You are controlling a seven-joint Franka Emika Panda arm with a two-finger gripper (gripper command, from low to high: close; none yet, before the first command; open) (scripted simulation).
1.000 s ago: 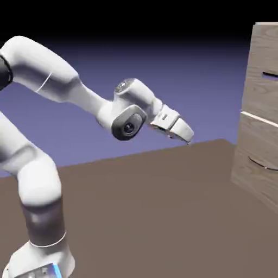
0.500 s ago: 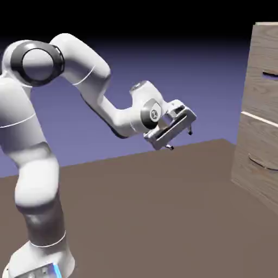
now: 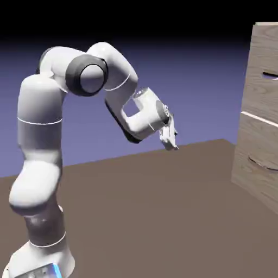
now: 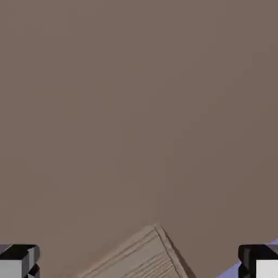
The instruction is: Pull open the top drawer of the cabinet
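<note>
The tall pale grey-brown wood-grain cabinet (image 3: 259, 114) is cut off by the exterior view's right edge, so only part of its front shows. Its top drawer (image 3: 263, 76) sits closed above the light seam, its thin grey bar handle (image 3: 270, 76) barely visible. The white arm's two-finger gripper (image 3: 172, 142) hangs well short of it, jaws spread wide, empty. The hand view shows mostly brown table (image 4: 136, 108) and one cabinet corner.
</note>
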